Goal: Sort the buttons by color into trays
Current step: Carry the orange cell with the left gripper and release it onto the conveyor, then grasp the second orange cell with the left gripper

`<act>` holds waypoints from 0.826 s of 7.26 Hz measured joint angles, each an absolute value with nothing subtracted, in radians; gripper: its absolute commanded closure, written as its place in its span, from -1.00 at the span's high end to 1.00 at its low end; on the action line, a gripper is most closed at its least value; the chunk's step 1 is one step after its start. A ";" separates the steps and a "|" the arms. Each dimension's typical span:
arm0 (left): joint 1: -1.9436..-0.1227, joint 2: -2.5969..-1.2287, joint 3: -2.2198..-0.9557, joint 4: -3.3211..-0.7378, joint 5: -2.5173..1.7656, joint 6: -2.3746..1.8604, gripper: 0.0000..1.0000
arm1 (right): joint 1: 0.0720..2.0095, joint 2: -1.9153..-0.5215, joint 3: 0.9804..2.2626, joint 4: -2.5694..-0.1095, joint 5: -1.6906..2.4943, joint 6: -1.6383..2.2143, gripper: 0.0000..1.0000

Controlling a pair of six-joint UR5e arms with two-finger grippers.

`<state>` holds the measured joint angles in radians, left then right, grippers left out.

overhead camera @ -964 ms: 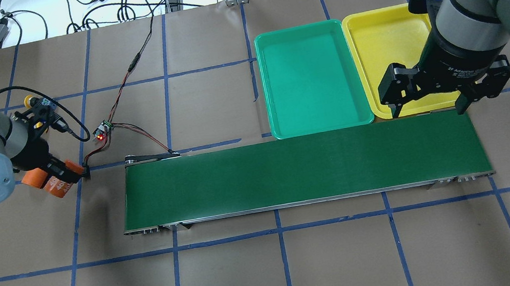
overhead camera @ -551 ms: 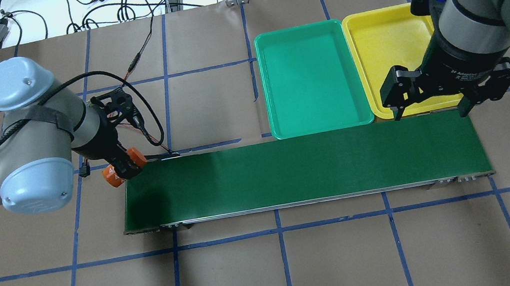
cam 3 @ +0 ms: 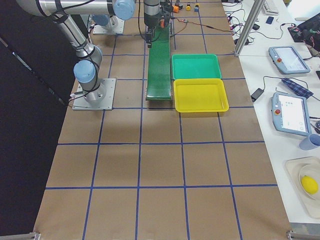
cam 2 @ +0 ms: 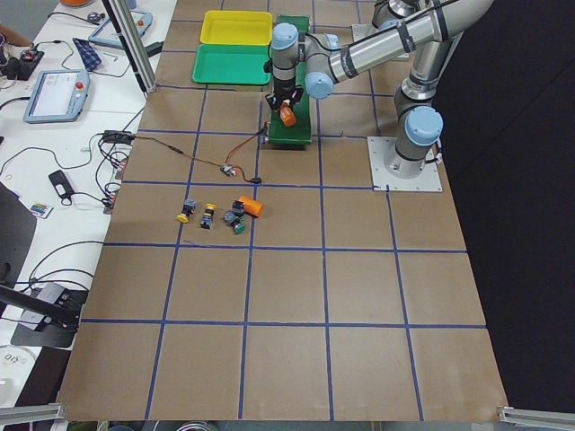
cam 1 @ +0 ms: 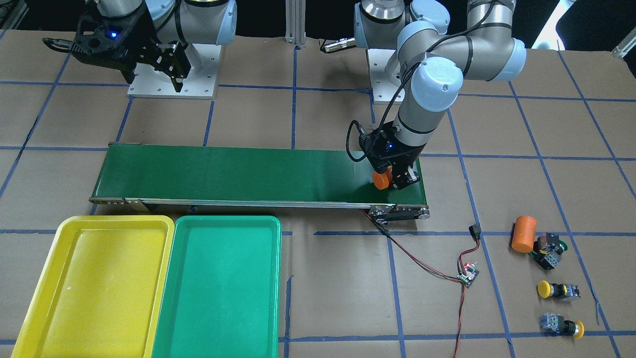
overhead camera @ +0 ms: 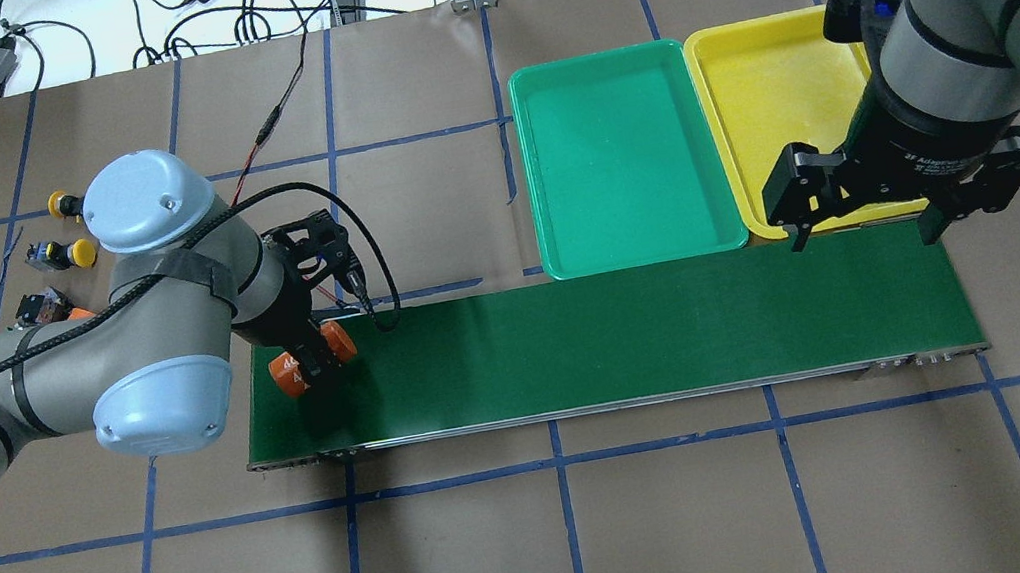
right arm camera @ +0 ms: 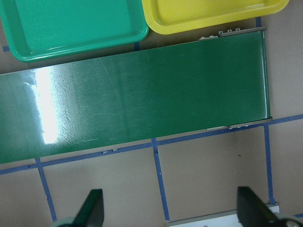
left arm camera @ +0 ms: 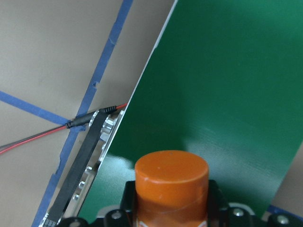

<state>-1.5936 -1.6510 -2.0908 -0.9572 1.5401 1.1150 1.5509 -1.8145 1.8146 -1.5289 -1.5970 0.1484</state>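
Two yellow-capped buttons (cam 1: 556,290) (cam 1: 561,325) and two green-capped ones (cam 1: 549,252) lie on the table by the belt's left end, away from both grippers. The yellow ones also show in the overhead view (overhead camera: 61,205) (overhead camera: 66,255). The green tray (overhead camera: 617,159) and yellow tray (overhead camera: 775,100) stand side by side beyond the belt, both empty. My left gripper (overhead camera: 315,358) is opening around an orange cylinder (left arm camera: 171,182) just above the left end of the conveyor belt (overhead camera: 619,336). My right gripper (overhead camera: 859,219) is open and empty, over the belt's right end by the yellow tray's near rim.
A second orange cylinder (cam 1: 524,233) lies next to the green buttons. A small circuit board (cam 1: 468,272) with red and black wires runs to the belt's left end. Cables and boxes lie beyond the table's far edge.
My left arm has swung right from the button area to over the belt's left end, carrying the orange cylinder. My right gripper has barely moved.
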 measured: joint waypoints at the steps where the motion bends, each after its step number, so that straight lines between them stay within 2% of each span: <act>1: -1.585 -1.648 -2.090 -0.927 1.541 1.117 1.00 | 1.551 -1.816 1.819 -1.530 -1.601 0.148 1.00; 3: -1.489 -1.640 -2.034 -0.998 1.538 1.149 1.00 | 1.551 -1.823 1.822 -1.528 -1.606 0.149 1.00; 6: -1.214 -1.688 -1.909 -1.127 1.547 1.210 1.00 | 1.551 -1.824 1.824 -1.536 -1.602 0.148 1.00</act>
<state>-1.2145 -1.6877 -1.9095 -1.1268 1.5470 1.2098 1.5508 -1.8243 1.8238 -1.5362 -1.6024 0.1477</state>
